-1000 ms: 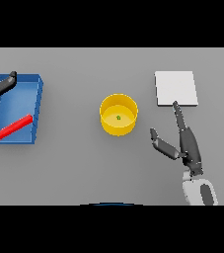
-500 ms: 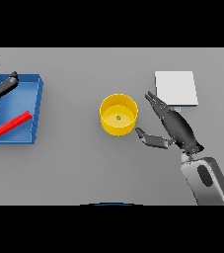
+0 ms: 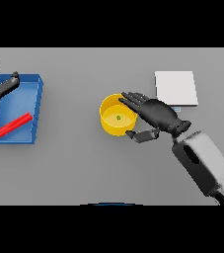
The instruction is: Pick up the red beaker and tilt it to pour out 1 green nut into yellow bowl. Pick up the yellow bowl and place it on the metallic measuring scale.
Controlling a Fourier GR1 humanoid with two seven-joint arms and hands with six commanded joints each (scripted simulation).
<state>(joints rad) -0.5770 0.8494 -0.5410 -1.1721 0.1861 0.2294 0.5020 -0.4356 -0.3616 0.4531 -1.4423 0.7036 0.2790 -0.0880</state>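
Your right hand (image 3: 155, 114) was at the yellow bowl (image 3: 114, 120) mid-counter, fingers (image 3: 132, 98) over its far right rim, thumb at the near side, not yet closed on it; a green nut (image 3: 118, 117) lay inside; the scale (image 3: 176, 88) sat far right; your left hand (image 3: 0, 88) hung spread over the blue tray (image 3: 34, 111), where the red beaker (image 3: 13, 125) lay.
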